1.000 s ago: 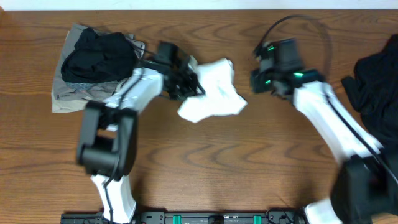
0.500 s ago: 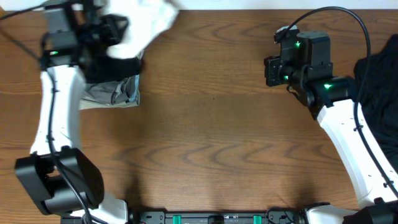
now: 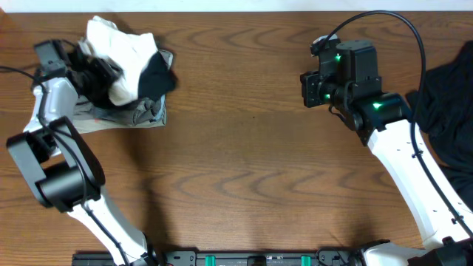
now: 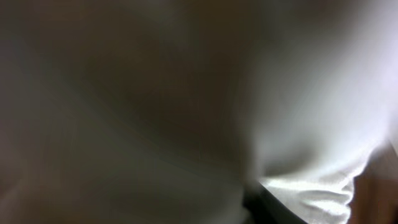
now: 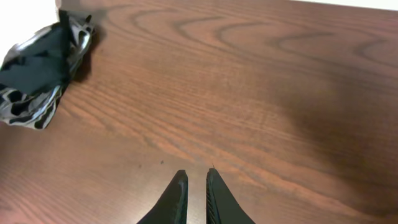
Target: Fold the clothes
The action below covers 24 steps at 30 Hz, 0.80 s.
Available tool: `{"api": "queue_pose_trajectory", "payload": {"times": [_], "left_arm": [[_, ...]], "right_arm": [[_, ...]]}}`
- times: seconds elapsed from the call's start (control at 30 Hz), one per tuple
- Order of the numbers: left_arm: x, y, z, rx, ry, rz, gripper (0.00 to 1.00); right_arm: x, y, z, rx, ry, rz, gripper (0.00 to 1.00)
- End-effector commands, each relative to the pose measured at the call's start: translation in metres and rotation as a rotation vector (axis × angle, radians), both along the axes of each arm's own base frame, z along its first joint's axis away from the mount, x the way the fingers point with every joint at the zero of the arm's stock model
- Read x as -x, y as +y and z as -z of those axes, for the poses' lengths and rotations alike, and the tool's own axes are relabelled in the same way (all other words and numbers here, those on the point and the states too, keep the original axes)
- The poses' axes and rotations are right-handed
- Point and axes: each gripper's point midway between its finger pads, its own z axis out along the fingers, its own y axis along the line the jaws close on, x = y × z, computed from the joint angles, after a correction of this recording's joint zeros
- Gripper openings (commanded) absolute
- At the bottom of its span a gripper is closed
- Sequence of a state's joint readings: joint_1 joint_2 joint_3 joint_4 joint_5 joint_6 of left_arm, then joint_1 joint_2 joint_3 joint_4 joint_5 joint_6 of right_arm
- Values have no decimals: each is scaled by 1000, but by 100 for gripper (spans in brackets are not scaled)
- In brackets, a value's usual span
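Woodgrain fills the near part of the overhead view: the desk [image 3: 244,177], with both white arms rising from its near edge. Farther in on the right, the right end effector [image 3: 306,89] hangs above the wood and points left. Its wrist view shows the two dark fingers [image 5: 178,193] almost together, with only a thin slit between them and nothing in it. Beside that arm a black garment [image 3: 451,103] lies heaped at the desk's right edge. The left arm reaches to the far left corner, where the left end effector [image 3: 96,72] is pushed into a pile of clothes. Its fingers stand partly open. Its wrist view is filled by blurred white cloth close to the lens. In the pile, a grey-khaki garment [image 3: 137,114] lies lowest on the desk, with a black piece [image 3: 157,74] on it. The white T-shirt [image 3: 122,52] is bunched on top, nearest the far edge. In the right wrist view the pile [image 5: 37,68] shows as a dark bundle far across the desk.
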<state>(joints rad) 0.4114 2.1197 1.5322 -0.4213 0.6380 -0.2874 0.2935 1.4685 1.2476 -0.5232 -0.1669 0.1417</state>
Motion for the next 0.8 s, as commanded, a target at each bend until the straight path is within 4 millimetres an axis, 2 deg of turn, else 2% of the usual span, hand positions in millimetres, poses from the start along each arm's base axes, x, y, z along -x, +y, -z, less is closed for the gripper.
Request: {"api": "queue_pose_trajectory", "payload": {"times": [0.0, 0.07, 0.1, 0.2, 0.23, 0.33, 0.37, 0.47, 0.53, 0.63, 0.77], "left_arm": [[14, -18, 17, 62, 70, 51, 40], [20, -18, 10, 57, 75, 61, 41], [22, -17, 4, 56, 73, 57, 45], [25, -9, -28, 34, 26, 39, 66], [26, -5, -44, 19, -4, 30, 77], [34, 9, -102, -38, -115, -2, 97], [38, 13, -123, -58, -153, -13, 100], [58, 15, -178, -132, -257, -15, 98], [74, 8, -207, -190, -312, 18, 98], [102, -17, -241, -271, -371, 107, 98], [140, -73, -267, -403, -464, 366, 100]], "right_arm": [[6, 10, 3, -11, 22, -13, 10], [8, 13, 4, -9, 28, -22, 11], [9, 15, 4, -9, 29, -25, 10], [9, 16, 4, -9, 29, -28, 11], [9, 16, 4, -9, 29, -28, 10], [11, 19, 4, -22, 34, -43, 11], [11, 19, 4, -23, 34, -45, 11], [12, 19, 4, -19, 36, -47, 11], [12, 19, 4, -16, 35, -50, 13], [13, 17, -3, 2, 3, -73, 17], [17, 9, -35, -21, -82, -58, 18]]}}
